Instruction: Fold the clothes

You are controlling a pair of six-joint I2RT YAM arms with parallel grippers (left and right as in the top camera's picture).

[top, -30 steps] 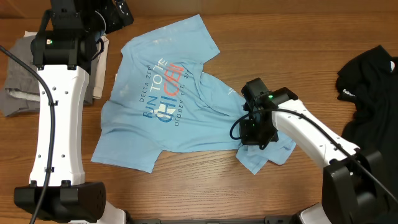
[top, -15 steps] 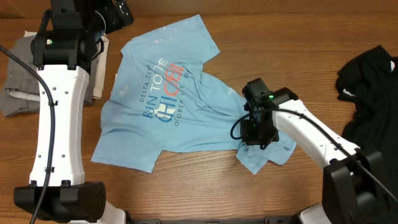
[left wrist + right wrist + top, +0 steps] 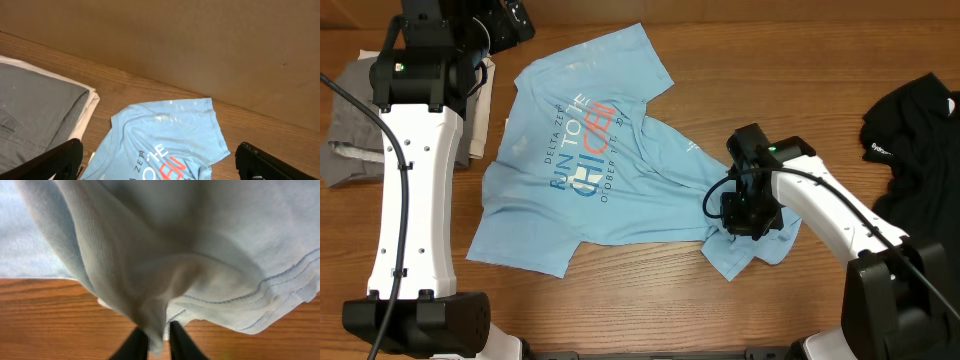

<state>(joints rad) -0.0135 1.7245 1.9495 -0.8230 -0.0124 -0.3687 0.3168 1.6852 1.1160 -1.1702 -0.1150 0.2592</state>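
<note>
R gripper (image 3: 745, 215) has the near-right hem of the shirt (image 3: 580, 170) btwn its fingers and has shifted right vs a sec ago, tugging that bunched corner out. Prob. flattening, no fold yet. Shirt lies print-up on the table (image 3: 620, 300); L gripper (image 3: 160, 159), far back, hangs wide open, empty.

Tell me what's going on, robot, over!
Left gripper open, holding nothing. Right gripper part open around T-shirt hem. T-shirt spread, not yet folded. Grey trousers, black garment off to the sides.
</note>
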